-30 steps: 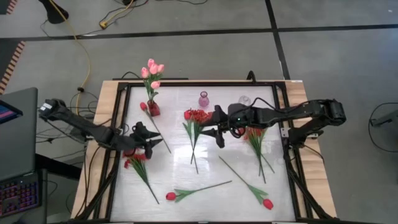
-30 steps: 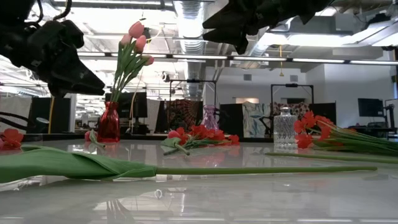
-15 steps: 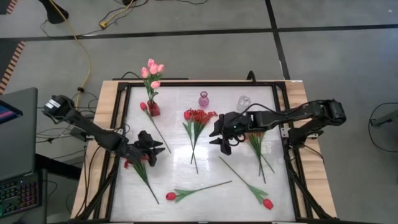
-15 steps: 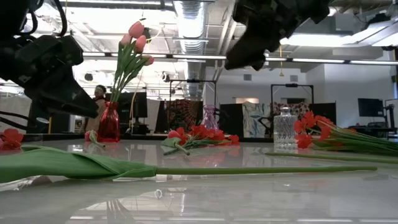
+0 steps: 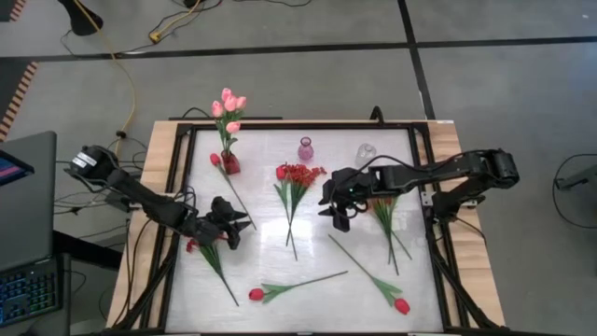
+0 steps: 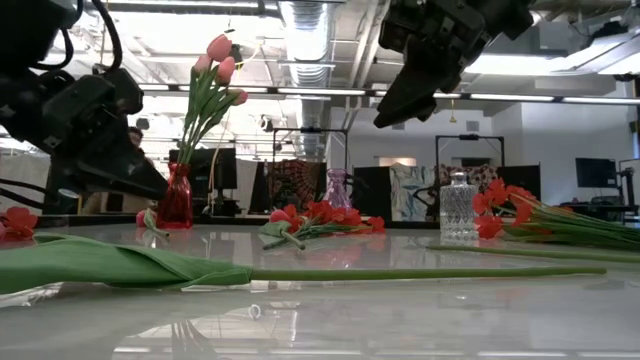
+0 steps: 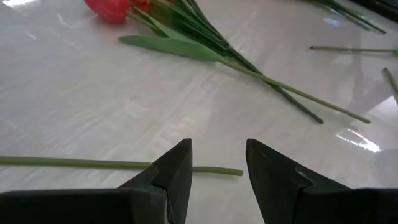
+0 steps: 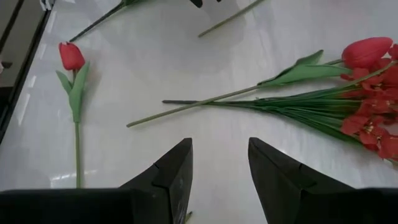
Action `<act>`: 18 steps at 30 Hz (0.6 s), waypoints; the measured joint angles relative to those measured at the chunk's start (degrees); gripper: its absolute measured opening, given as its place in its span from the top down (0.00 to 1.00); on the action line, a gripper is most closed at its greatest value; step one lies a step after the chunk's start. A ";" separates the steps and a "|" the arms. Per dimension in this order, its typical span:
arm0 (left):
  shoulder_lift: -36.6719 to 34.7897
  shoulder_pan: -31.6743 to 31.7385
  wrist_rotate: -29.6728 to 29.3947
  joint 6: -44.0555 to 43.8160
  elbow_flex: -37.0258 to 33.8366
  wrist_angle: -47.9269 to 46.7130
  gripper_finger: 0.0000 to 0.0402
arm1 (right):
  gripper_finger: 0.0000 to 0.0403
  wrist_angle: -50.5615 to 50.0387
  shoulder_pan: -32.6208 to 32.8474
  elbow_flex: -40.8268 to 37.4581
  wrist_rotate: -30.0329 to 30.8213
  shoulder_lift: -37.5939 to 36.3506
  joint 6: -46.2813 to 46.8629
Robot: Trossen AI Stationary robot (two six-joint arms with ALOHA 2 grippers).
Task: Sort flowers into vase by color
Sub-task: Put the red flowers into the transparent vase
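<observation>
— What's around the counter (image 5: pixel 308 271)?

— Grey floor (image 5: pixel 485 93) crossed by dark lines, a yellow cable (image 5: pixel 126 70) trailing over it, and a laptop (image 5: pixel 23 187) off to one side with a keyboard (image 5: pixel 28 294) below it. The counter has a glossy white top in a black frame with wooden edges.

— And the room behind?

— Open workshop — exposed ceiling ducts (image 6: pixel 305 40), strip lights (image 6: pixel 300 92), a dark screen (image 6: pixel 595 172) at the far wall, and a person (image 6: pixel 135 140) partly hidden in the distance.

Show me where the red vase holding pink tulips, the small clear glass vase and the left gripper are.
red vase (image 5: pixel 229 164), high view, on its body.
clear glass vase (image 6: pixel 459 208), low view, on its body.
left gripper (image 7: pixel 217 163), left wrist view, midway between its fingertips.
</observation>
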 joint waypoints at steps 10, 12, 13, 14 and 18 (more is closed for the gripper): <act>0.00 1.26 0.10 2.87 0.00 0.02 0.66 | 0.55 0.00 -0.39 0.00 1.68 0.00 0.02; 0.00 1.32 0.09 2.98 0.00 0.02 0.66 | 0.55 0.02 -0.37 0.00 1.70 0.00 0.02; 0.00 1.32 0.08 2.98 0.00 0.02 0.66 | 0.55 0.00 -0.39 0.00 1.70 0.00 0.02; 0.00 1.32 0.08 2.98 0.00 0.01 0.66 | 0.55 0.00 -0.39 0.00 1.70 0.00 0.02; 0.00 1.32 0.10 3.00 0.00 -0.20 0.66 | 0.55 0.01 -0.39 0.00 1.70 0.00 0.02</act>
